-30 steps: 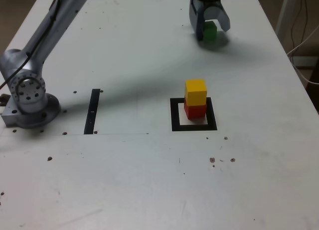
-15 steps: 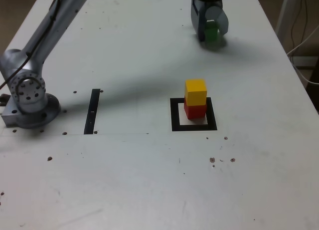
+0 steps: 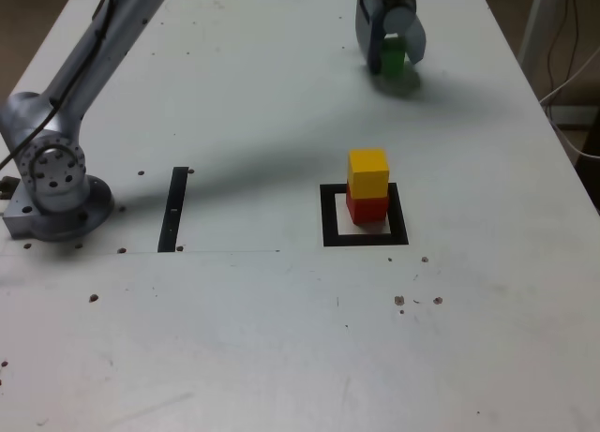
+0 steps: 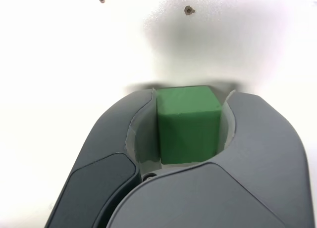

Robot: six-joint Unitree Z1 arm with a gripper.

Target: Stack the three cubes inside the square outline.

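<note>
The claw (image 4: 190, 124) is closed on a matte, solid green cube (image 4: 189, 131).

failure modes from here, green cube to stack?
Green cube looks a bit skewed between the tool's fingers, so it might slip or turn on the lift. The yellow cube sits loose on the red cube; a low approach could knock both out of the square outline.
</note>
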